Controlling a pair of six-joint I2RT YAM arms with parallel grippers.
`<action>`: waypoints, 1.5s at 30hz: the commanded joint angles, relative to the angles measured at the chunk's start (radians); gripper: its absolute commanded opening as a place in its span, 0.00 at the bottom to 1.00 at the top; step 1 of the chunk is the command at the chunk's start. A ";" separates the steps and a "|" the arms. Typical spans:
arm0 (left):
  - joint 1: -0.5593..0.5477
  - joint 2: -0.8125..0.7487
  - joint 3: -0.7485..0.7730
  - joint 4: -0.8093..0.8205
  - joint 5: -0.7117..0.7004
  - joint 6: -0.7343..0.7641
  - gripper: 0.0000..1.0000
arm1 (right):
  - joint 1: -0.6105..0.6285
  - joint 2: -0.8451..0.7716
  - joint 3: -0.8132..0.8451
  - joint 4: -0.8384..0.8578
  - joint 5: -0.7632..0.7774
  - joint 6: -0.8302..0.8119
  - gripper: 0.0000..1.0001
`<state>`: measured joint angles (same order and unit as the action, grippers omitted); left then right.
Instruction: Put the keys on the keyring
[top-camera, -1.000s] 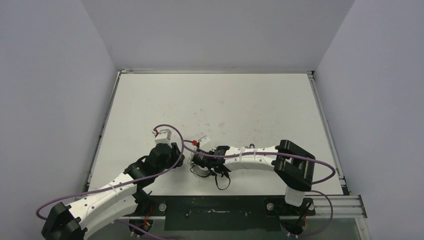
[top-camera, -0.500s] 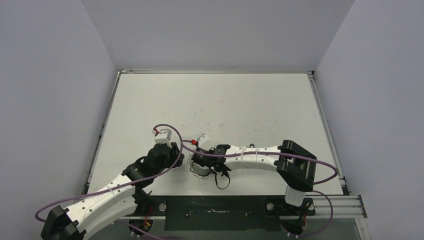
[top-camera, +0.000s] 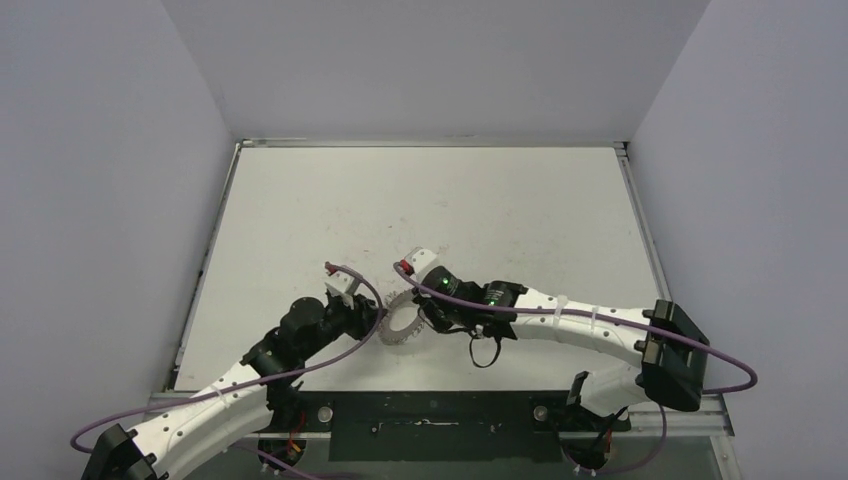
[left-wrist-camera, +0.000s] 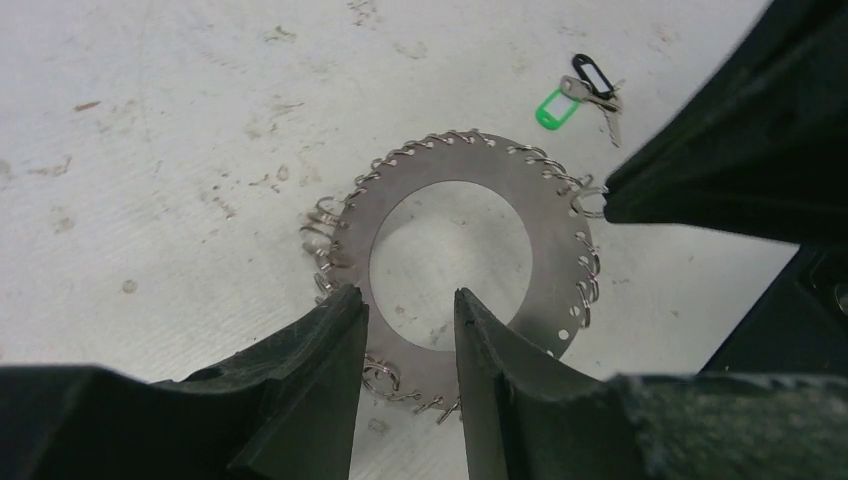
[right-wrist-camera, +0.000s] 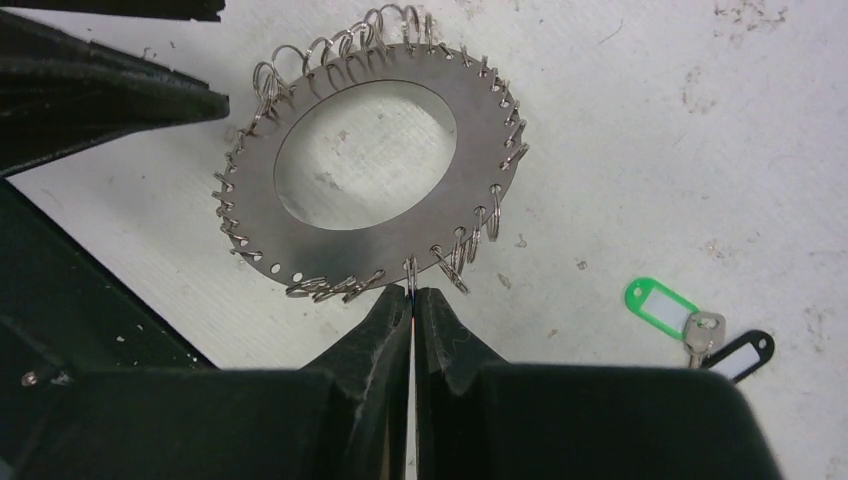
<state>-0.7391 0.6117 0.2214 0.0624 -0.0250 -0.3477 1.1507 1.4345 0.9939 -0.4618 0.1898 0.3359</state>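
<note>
1. Left pincer (top-camera: 372, 318): low over the white counter (top-camera: 450, 200), left of centre. Fingers (left-wrist-camera: 340, 325) stand apart, just short of the keyring's rim. They do not press on it.

2. Keyring (top-camera: 402, 325): flat silvery ring fringed all round with small wire loops. It sits between the two pincers at the near middle of the counter, and its shadow falls offset beneath the hole.

3. Right pincer (top-camera: 428, 312): at the keyring's right edge. Fingers are pressed together, nipping one wire loop (right-wrist-camera: 410, 268) on the rim at their tips.

4. Keys (right-wrist-camera: 690, 322): two small silvery keys with a green tag and a black tag. They lie flat on the counter near the keyring, apart from it and not threaded on.
</note>
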 joint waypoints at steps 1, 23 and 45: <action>-0.005 -0.008 -0.046 0.289 0.192 0.175 0.36 | -0.129 -0.107 -0.082 0.200 -0.321 -0.099 0.00; -0.006 0.178 -0.094 0.721 0.473 0.306 0.33 | -0.204 -0.206 -0.138 0.385 -0.752 -0.397 0.00; -0.009 -0.040 -0.054 0.330 0.437 0.371 0.34 | -0.206 -0.241 -0.163 0.408 -0.726 -0.442 0.00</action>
<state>-0.7406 0.6102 0.1246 0.4713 0.4194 0.0238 0.9447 1.2343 0.8242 -0.1528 -0.5388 -0.0902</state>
